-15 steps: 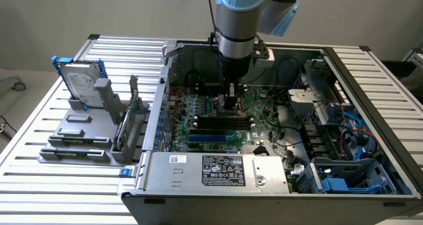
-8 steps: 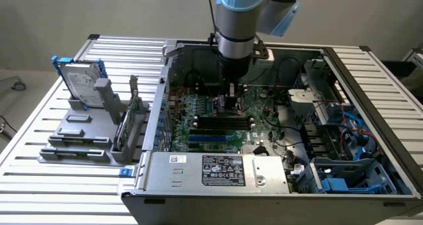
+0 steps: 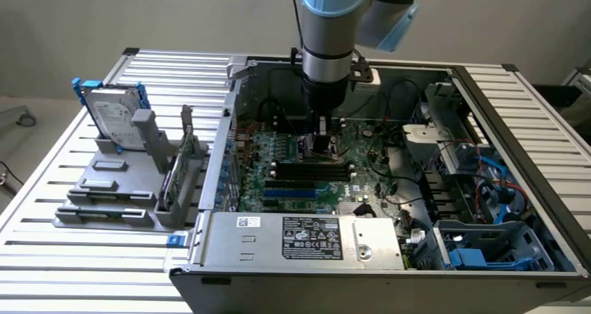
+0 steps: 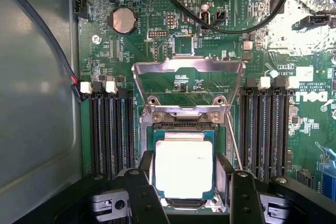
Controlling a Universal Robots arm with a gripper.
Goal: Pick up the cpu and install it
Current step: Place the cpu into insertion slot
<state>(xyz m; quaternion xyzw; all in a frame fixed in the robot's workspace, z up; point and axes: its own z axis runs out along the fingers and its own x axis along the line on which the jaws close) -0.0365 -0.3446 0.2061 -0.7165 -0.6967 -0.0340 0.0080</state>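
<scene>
One small, flat, square cpu [image 4: 184, 167] with a dull silver top is at the open socket [image 4: 185, 120] on the green board [image 4: 131, 45]. I cannot tell if it is all the way down in it. Two black fingers [image 4: 146, 177] of the gripper [image 4: 186, 165] stand one on each side of the chip, right against its edges, so the tool is pinching it. Just past the chip, the shiny metal lid [image 4: 188, 72] of the socket stands tipped up. Long black slots [image 4: 110, 129] run along both sides of the socket, and a round silver battery [image 4: 123, 20] lies farther off on the board. In the exterior view the gripper [image 3: 320, 144] reaches down into the middle of the big open computer case [image 3: 517, 155]. At the exterior view's left, a silver hard drive [image 3: 115, 117] with a blue bracket stands in a grey plastic holder [image 3: 111, 189] on the ribbed metal table [image 3: 55, 259].
</scene>
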